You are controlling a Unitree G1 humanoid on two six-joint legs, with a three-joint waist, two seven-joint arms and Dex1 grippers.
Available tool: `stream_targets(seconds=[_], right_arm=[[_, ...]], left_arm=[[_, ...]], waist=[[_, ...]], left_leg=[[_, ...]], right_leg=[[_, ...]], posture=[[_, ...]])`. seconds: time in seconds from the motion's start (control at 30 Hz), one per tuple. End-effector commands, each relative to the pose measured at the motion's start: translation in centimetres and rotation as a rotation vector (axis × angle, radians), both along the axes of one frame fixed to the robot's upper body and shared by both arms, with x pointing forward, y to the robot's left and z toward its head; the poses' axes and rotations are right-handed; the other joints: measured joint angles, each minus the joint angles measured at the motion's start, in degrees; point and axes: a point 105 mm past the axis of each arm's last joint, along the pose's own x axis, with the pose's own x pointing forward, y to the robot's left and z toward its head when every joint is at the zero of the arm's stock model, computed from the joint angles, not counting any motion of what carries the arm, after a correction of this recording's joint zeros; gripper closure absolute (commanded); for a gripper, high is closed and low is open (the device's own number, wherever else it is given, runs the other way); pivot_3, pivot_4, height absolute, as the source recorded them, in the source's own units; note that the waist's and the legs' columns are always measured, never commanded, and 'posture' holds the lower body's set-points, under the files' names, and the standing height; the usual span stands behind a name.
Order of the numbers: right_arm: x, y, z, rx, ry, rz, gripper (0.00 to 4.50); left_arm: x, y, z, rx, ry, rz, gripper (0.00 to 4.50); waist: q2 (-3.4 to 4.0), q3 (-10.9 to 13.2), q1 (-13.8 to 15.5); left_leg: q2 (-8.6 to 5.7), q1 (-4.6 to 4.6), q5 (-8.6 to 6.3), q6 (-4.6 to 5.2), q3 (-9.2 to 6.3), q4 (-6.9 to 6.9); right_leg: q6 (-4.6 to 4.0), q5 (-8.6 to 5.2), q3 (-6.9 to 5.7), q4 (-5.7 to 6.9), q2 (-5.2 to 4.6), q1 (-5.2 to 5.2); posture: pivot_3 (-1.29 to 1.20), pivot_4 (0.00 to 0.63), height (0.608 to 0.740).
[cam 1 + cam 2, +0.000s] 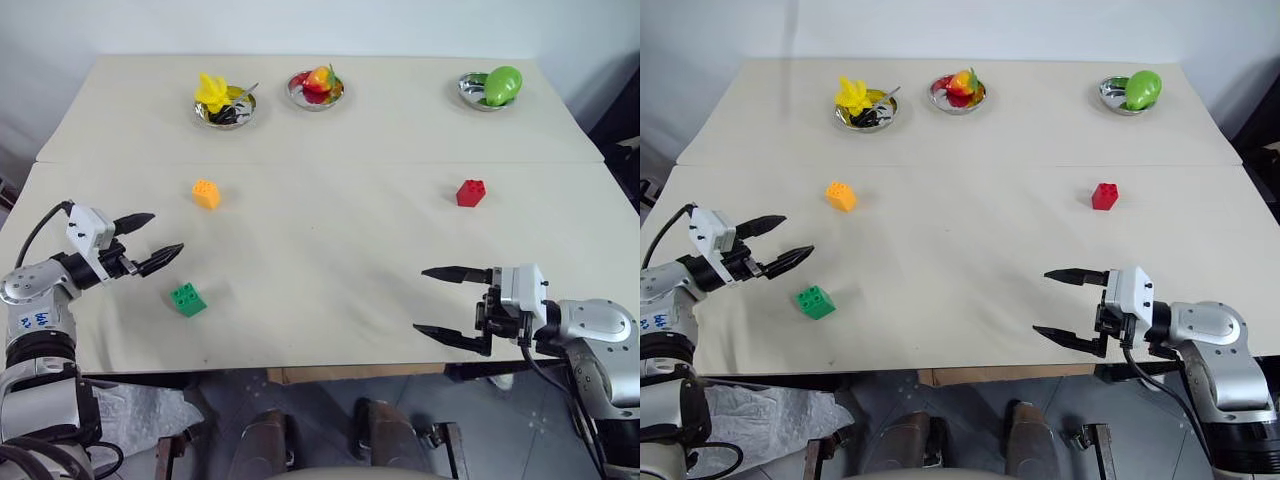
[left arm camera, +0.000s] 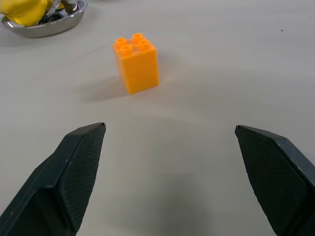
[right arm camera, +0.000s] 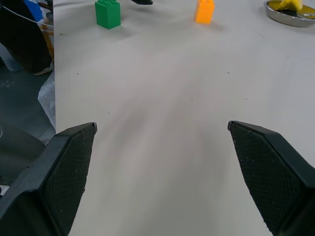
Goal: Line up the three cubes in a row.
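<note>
Right claw (image 3: 162,162) spread wide over table (image 3: 162,98), green cube (image 3: 108,14), orange cube (image 3: 204,11) beyond

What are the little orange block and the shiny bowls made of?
The orange block looks like smooth, hard plastic: solid bright color, crisp edges, molded round studs on top, a soft sheen. The bowls, like the one holding the yellow toy, look like polished steel: silvery and mirror-like, with bright reflections along the rim. That's judged from looks only.
</note>
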Motion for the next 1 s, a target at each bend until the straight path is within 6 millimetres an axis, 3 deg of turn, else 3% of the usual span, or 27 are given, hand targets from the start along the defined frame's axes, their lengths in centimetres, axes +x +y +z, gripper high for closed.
stream_targets(seconds=[0.03,0.17,0.23,0.3,0.47,0.57,0.63,0.7,0.8,1.0], right_arm=[[0.1,0.2,0.5,0.006,-0.034,0.008,0.00],[0.8,-0.4,1.4,0.063,-0.036,-0.065,0.00],[1.7,-1.8,2.4,0.138,-0.016,-0.175,0.00],[2.5,-3.5,3.2,0.179,-0.063,-0.298,0.00],[3.5,-9.3,3.6,0.241,-0.188,-0.648,0.00],[3.7,-11.8,1.8,0.258,-0.147,-0.808,0.00],[3.9,-11.9,0.4,0.203,-0.108,-0.825,0.00],[4.1,-11.6,0.3,0.182,-0.111,-0.810,0.00],[7.5,-11.5,1.7,0.176,-0.067,-0.911,0.00],[12.3,-9.7,4.0,0.149,0.017,-1.038,0.00]], left_arm=[[-0.5,1.2,1.9,0.016,-0.058,0.026,0.02],[-1.2,0.5,3.3,-0.102,-0.041,-0.053,0.02],[-2.1,-0.5,5.6,-0.239,-0.048,-0.128,0.02],[-3.1,-2.0,6.6,-0.197,-0.078,-0.183,0.02],[-6.7,-7.3,6.1,-0.057,-0.059,-0.355,0.02],[-8.2,-9.6,4.7,-0.020,0.000,-0.419,0.02],[-8.2,-10.2,4.2,-0.030,-0.009,-0.420,0.02],[-8.1,-10.5,4.4,-0.058,-0.013,-0.417,0.02],[-8.1,-11.5,4.3,-0.056,-0.011,-0.456,0.02],[-8.3,-12.6,3.9,-0.054,0.022,-0.512,0.02]], waist=[[0.00,0.0,0.0],[0.00,0.0,0.0],[0.00,0.0,0.0],[0.00,0.0,0.0],[0.00,0.0,0.1],[0.01,0.0,0.1],[0.07,0.0,0.0],[0.10,0.0,0.0],[0.14,0.0,-1.0],[0.18,-0.1,-1.5]], left_leg=[[0.00,0.00,0.00,0.00,0.00,0.00],[0.02,-0.01,0.00,0.00,0.01,0.01],[0.10,-0.01,0.00,0.00,-0.01,0.00],[0.19,-0.01,0.00,0.01,-0.21,0.01],[0.16,0.02,-0.01,0.00,-0.46,-0.01],[0.18,0.03,-0.02,-0.02,-0.48,0.00],[0.18,0.07,-0.02,-0.02,-0.45,-0.01],[0.18,0.08,-0.02,-0.03,-0.40,0.00],[0.20,0.17,-0.01,-0.04,-0.29,0.02],[0.30,0.14,0.01,-0.08,-0.26,-0.02]], right_leg=[[0.00,0.00,0.00,0.00,0.00,0.00],[0.00,0.00,0.00,0.02,0.00,-0.01],[0.00,0.00,0.02,0.04,-0.01,-0.02],[-0.01,-0.01,0.04,0.10,-0.07,-0.06],[-0.02,-0.01,0.07,0.09,-0.11,-0.04],[-0.03,-0.02,0.11,0.10,-0.11,-0.03],[-0.05,-0.03,0.14,0.12,-0.11,-0.03],[-0.05,-0.03,0.18,0.13,-0.10,-0.04],[-0.05,-0.03,0.28,0.20,-0.07,-0.05],[-0.21,-0.11,0.32,0.41,-0.08,-0.25]], posture=[[0.00,0.150,0.740],[0.00,0.150,0.740],[0.00,0.150,0.740],[0.00,0.150,0.740],[0.00,0.150,0.740],[0.00,0.150,0.740],[0.00,0.150,0.740],[0.00,0.150,0.740],[0.00,0.150,0.740],[0.00,0.150,0.740]])
